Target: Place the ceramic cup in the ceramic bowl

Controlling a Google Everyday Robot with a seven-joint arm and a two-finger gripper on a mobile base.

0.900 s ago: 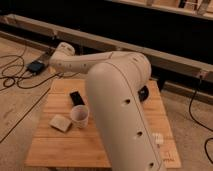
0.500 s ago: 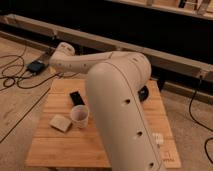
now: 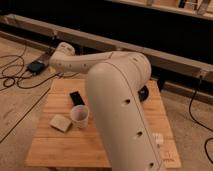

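Note:
The ceramic cup [image 3: 80,116] is white with a brownish inside and stands upright on the left half of the wooden table [image 3: 65,150]. The ceramic bowl [image 3: 144,94] is dark and shows only as a sliver at the table's far right, mostly hidden behind my arm. My big white arm [image 3: 120,105] fills the middle of the view, with its wrist [image 3: 62,56] at the far left above the table's back edge. My gripper is hard to make out; it is at the wrist.
A flat black rectangle [image 3: 76,97] lies just behind the cup. A beige block [image 3: 60,123] lies to the cup's left. A small white object [image 3: 158,139] sits at the right front. Cables and a black box [image 3: 36,66] lie on the floor to the left.

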